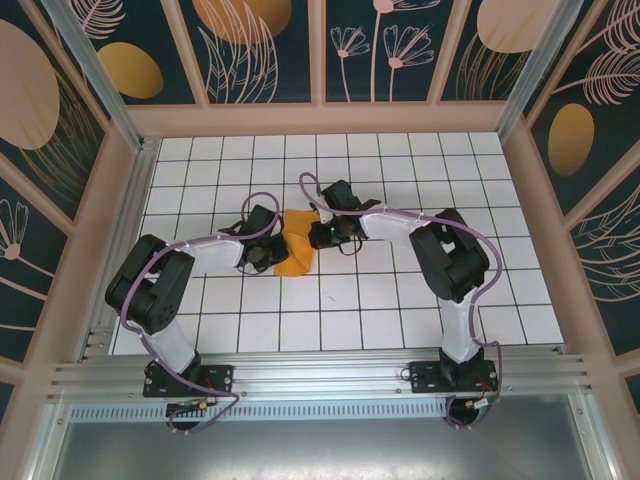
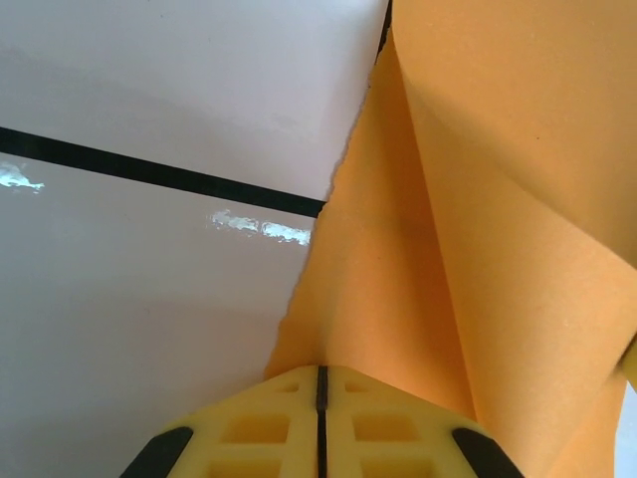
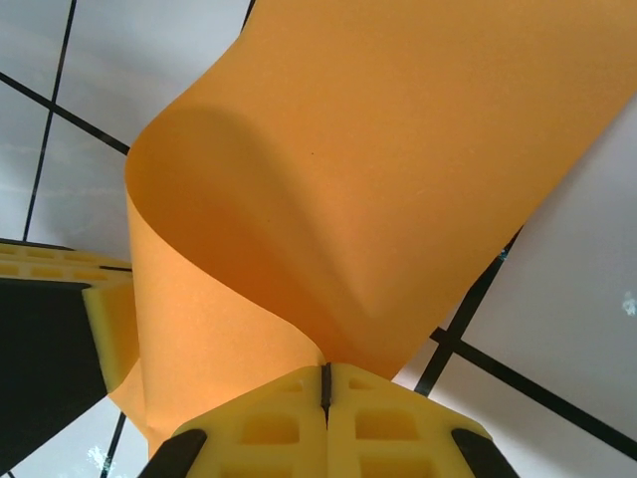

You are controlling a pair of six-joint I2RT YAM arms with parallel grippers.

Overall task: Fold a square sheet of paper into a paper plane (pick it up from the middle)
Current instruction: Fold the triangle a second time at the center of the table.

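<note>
**Both pairs of fingers pinch the sheet, fold in the making**

We hold the square sheet of paper (image 1: 296, 248) near the middle of the table (image 1: 400, 300), lifted and curled between our arms. Our left fingers (image 2: 320, 378) are pressed together on its left part, and our right fingers (image 3: 325, 373) are clamped on its right. We judge this an early fold, with no sharp crease showing. The next move calls for lining up the edges and flattening the bend without tearing.
</note>
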